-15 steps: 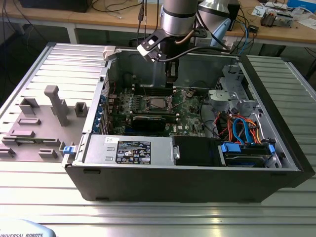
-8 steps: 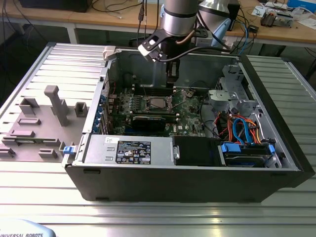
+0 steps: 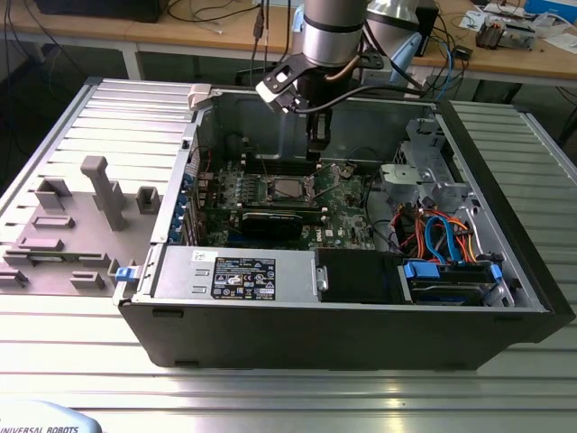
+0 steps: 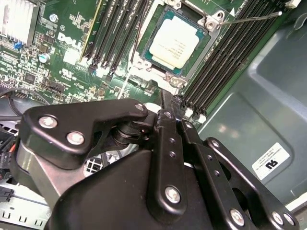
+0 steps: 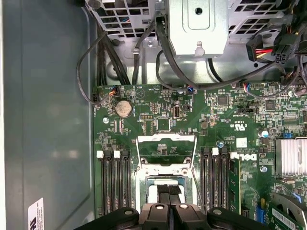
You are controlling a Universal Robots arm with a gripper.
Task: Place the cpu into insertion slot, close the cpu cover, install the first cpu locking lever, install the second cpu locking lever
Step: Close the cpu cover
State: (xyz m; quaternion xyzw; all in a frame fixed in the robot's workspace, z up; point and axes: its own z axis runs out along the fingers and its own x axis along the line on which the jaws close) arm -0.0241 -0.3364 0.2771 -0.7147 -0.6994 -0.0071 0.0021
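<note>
One step of four looks done, as you can judge from the second wrist view: the small square cpu [image 4: 175, 40] with its silvery-grey metal top lies flat in the square, silver-rimmed insertion slot [image 4: 173, 80] on the green circuit board [image 5: 211, 120].

— So which step am I on?

— The second, I'd say; in the first wrist view the square silver cpu cover [image 5: 166, 138], a frame with a large cut-out, stands swung back just beyond the slot, not yet closed; a thin silver wire locking lever [image 4: 249, 18] sticks out free past the slot's corner.

— And the gripper?

— Your black gripper [image 5: 169, 190] hangs right over the slot's edge nearest the cover, fingers pressed together with nothing between them; it touches nothing that I can see.

— What does the move call for?

— A gentle push on the cover's free edge, so it folds down over the cpu; keep clear of the lever, and don't nudge the chip askew.
</note>
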